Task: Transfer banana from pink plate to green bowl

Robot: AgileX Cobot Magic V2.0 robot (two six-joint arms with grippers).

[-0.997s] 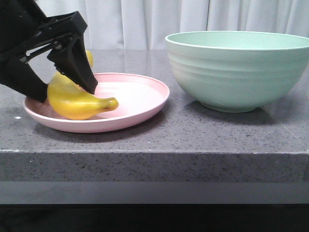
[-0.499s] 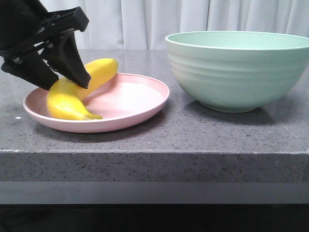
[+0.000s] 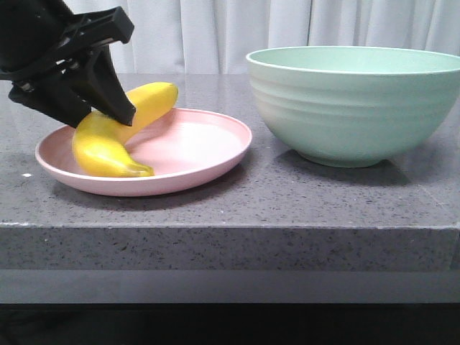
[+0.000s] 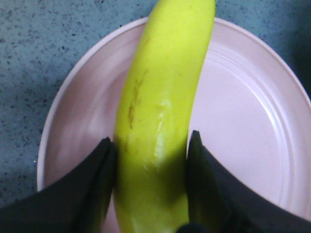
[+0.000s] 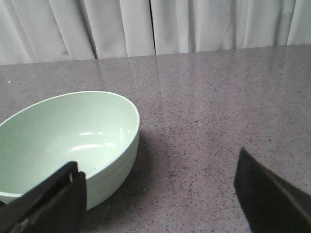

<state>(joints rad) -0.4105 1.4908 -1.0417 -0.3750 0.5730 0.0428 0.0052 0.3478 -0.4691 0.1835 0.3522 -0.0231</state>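
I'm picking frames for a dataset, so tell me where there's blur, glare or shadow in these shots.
Front view: the banana is slightly motion-smeared at its lower end; the green bowl is sharp and casts a soft shadow. Left wrist view: soft close-up, faint sheen on the banana. Right wrist view: small highlights inside the bowl, pale reflection on the countertop.

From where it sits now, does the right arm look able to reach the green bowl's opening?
Probably yes. The right end effector is open and holds nothing, and the deep ridged mint-green bowl sits nearby with bare grey stone counter between them and nothing inside.
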